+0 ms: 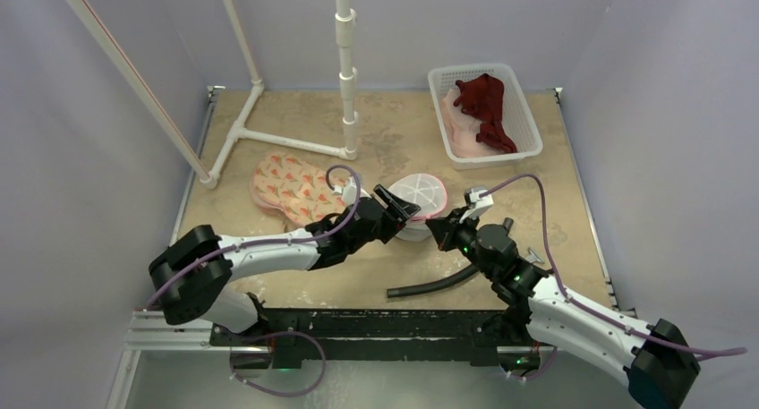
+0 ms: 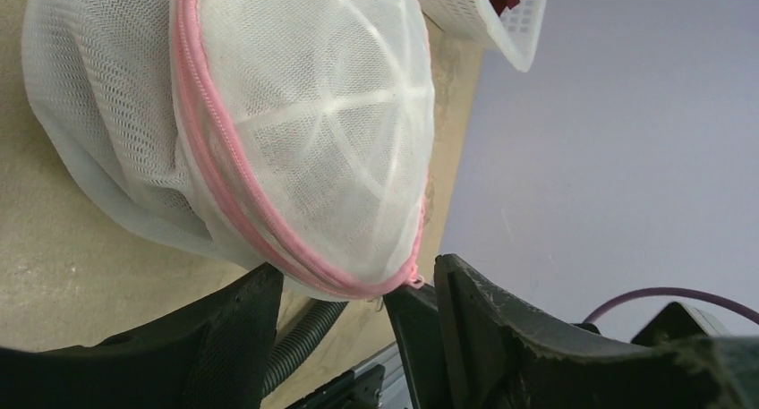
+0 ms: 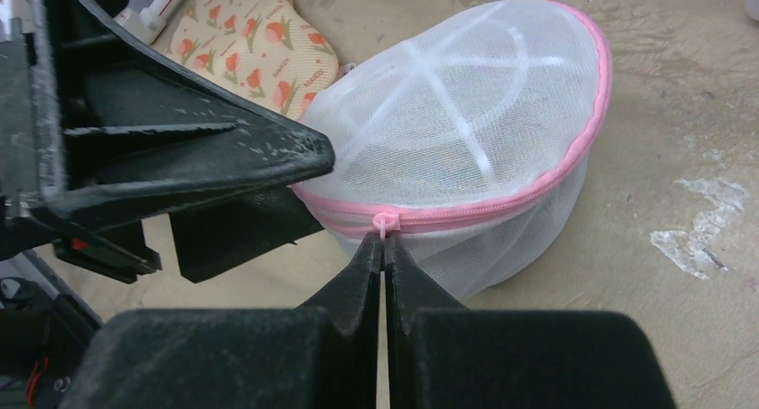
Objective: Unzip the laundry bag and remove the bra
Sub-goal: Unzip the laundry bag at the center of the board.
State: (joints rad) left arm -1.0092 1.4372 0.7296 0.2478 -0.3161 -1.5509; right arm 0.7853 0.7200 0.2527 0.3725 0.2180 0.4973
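Soft even light, faint shadows, mostly sharp

Pale lilac walls (image 1: 54, 248), tan tabletop (image 1: 403, 114)

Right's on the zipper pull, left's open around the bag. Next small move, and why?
Probably close the left gripper on the near rim of the laundry bag. Its jaws stand open astride that edge; the right gripper is pinched on the zipper pull, and the pink zipper looks fully closed. Unanchored, the bag would likely drag along.
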